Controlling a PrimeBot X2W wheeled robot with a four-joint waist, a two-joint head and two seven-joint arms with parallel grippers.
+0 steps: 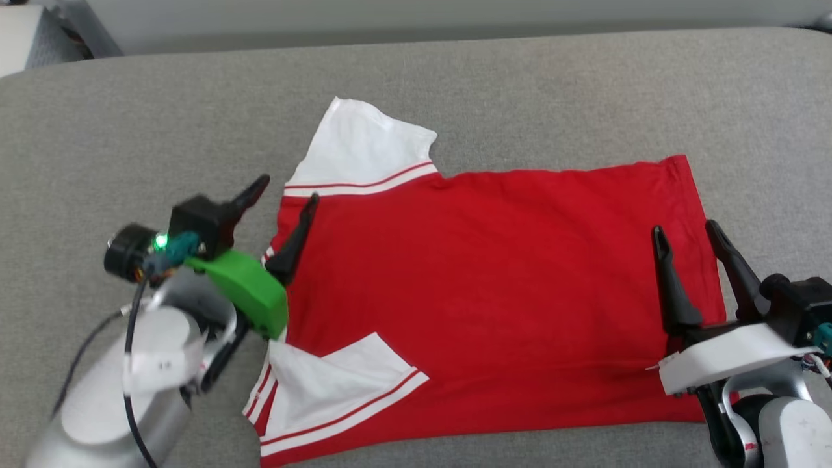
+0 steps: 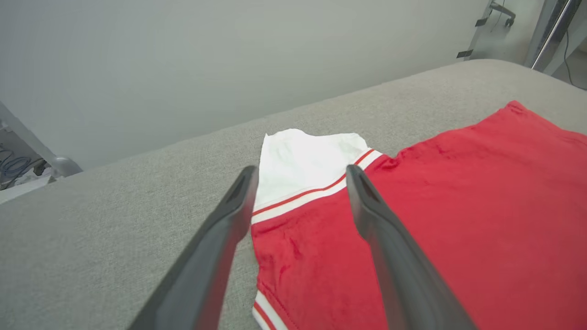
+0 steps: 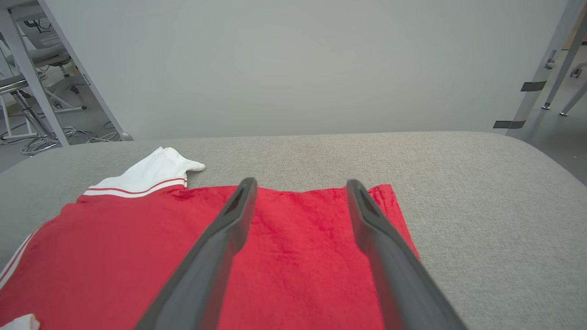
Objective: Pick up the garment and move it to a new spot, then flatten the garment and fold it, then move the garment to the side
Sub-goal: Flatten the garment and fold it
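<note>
The garment [image 1: 494, 286] lies spread flat on the grey padded surface [image 1: 520, 84] — red body, white short sleeves with red-and-white striped trim, the near sleeve [image 1: 331, 383] folded over the red. The left gripper [image 1: 288, 188] is over the sleeve end and the right gripper [image 1: 684, 227] over the hem — both spread wide, holding nothing.

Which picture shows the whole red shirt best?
The head view: almost the whole shirt lies spread out there, with both white sleeves. The left wrist view shows the far sleeve and some red; the right wrist view shows the hem end and far sleeve.
</note>
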